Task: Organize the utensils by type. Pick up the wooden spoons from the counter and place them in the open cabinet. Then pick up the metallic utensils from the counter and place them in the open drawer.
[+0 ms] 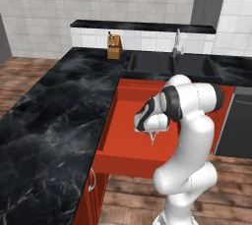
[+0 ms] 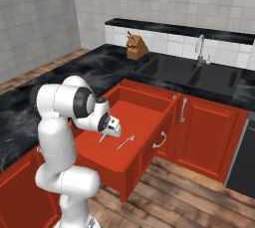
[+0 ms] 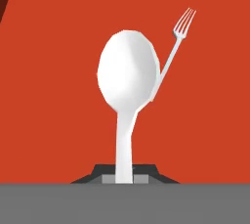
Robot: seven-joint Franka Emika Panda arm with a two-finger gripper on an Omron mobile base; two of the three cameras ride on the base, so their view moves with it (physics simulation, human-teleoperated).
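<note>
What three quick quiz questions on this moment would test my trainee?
1. True or false: the hand is shut on a metal spoon.
2. What already lies on the floor of the open drawer? A) knife B) fork C) wooden spoon
3. Fill in: the knife block stands on the counter beside the ____.

Key: 1 true; 2 B, the fork; 3 sink.

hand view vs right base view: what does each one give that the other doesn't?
Hand view alone: the spoon's rounded bowl and the fork's tines, sharp against the drawer floor. Right base view alone: the sink, the faucet, the knife block, the counter and the arm. Both: the gripper shut on the spoon over the open drawer, the fork lying in it.
</note>
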